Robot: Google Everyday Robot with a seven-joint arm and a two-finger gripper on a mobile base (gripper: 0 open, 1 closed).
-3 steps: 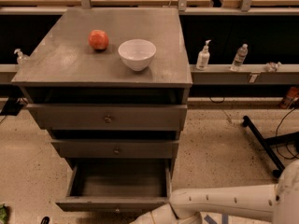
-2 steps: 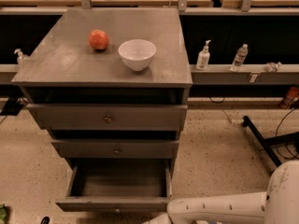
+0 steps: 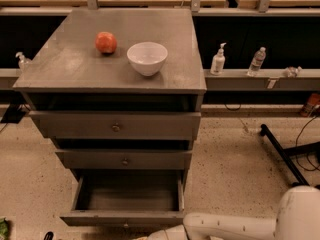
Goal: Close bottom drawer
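Note:
The bottom drawer [image 3: 122, 217] is the lowest of the grey cabinet's three drawers. It stands pulled out toward me, and its shallow inside shows empty. Its slim front panel sits near the frame's bottom edge. My white arm [image 3: 230, 228] reaches in from the lower right along the bottom edge. My gripper [image 3: 150, 235] is at the arm's left end, just below and in front of the drawer's front panel, mostly cut off by the frame edge.
The middle drawer [image 3: 124, 160] and top drawer [image 3: 116, 127] are pushed in. A red apple [image 3: 106, 42] and a white bowl [image 3: 147, 58] sit on the cabinet top. Bottles [image 3: 217, 60] stand on a ledge at right. A black stand leg [image 3: 282, 154] lies on the floor at right.
My arm has sunk lower in the view and its end has slid toward the bottom edge. The bottom drawer stays pulled out as far as before.

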